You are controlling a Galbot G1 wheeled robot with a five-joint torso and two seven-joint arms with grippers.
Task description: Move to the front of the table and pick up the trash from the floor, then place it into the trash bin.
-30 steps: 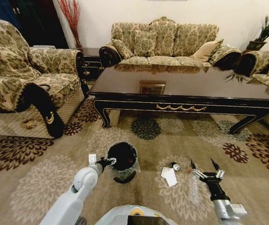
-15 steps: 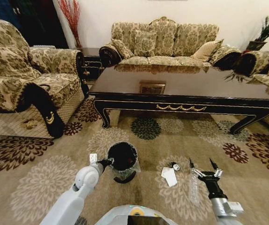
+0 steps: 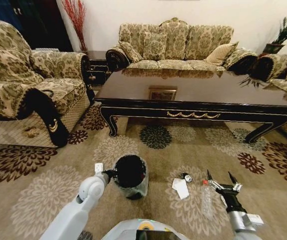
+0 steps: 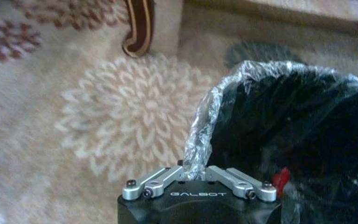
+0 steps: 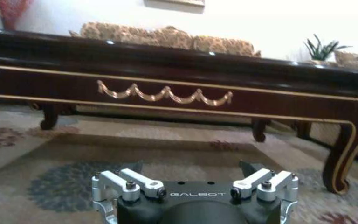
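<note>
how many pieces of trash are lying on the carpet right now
At least 4: a pale piece partly hidden by the right gripper, a clear bottle beside the right gripper, folded white paper left of it, and a tiny round black-and-white object just beyond the paper.

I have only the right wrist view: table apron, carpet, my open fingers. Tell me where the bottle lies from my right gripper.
Observer: In the head view the bottle lies on the carpet just to the left of the right gripper.
Operator: Give me the other litter.
Observer: The paper lies further left, with a small round piece just beyond it toward the table, and another pale piece is partly hidden by the right gripper.
Operator: Now the bin.
Observer: The bin is left of the paper and looks tipped, its rim pinched by the left gripper.
</note>
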